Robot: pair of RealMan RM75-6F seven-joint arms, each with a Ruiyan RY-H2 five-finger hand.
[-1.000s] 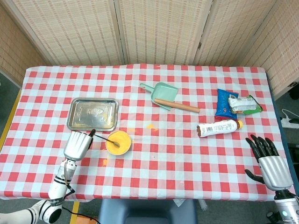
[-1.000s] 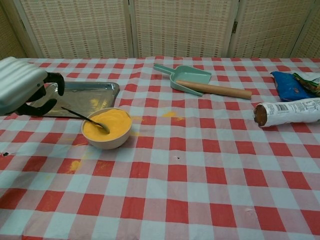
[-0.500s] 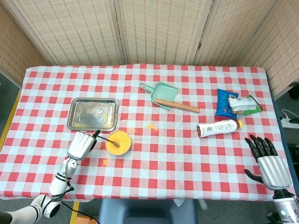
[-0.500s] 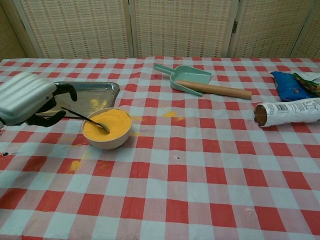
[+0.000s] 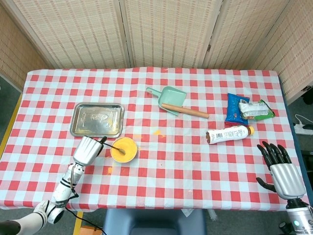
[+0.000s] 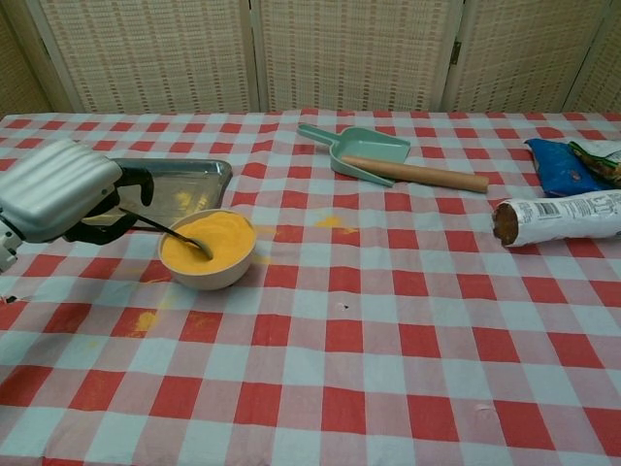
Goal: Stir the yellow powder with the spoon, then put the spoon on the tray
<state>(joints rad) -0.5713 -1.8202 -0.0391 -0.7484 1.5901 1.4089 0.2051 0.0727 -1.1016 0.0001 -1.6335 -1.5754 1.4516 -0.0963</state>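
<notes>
We see the left hand (image 6: 60,189) has closed in on the spoon (image 6: 167,229) handle; grasp not yet confirmed, finger state unclear.

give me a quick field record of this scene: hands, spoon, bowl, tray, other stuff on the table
left hand: at the spoon's handle end, fingers curled around it; actual contact unclear
right hand: fingers spread, holding nothing, at the table's near right corner
spoon: tip in the powder, handle leaning out over the rim
bowl: yellow powder inside, just in front of the tray
tray: metal, no spoon on it
spilled powder: on the cloth near the bowl
other: green scoop, bottle lying on its side, snack packets
</notes>
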